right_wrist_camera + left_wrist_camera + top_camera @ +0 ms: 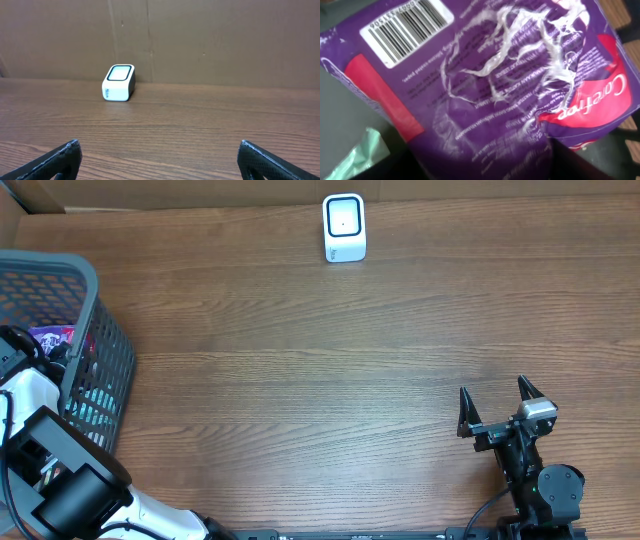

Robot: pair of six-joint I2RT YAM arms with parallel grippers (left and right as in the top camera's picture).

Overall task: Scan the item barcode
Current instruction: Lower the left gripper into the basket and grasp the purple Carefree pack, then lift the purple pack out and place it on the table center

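The item is a purple plastic pack (485, 90) with red panels, lying in the grey mesh basket (110, 370) at the table's left edge; a bit of the pack (50, 337) shows in the overhead view. Its white barcode (405, 27) faces the left wrist camera at the upper left. My left gripper (480, 162) reaches down into the basket, and its dark fingers (385, 167) are closing on the pack's lower part from both sides. The white scanner (344, 227) stands at the far edge of the table. My right gripper (497, 408) is open near the front right, facing the scanner (119, 82).
A pale green packet (355, 155) lies beside the purple pack in the basket. A brown cardboard wall (200, 40) closes off the back of the wooden table (330, 380). The left arm (30, 395) leans over the basket's front rim.
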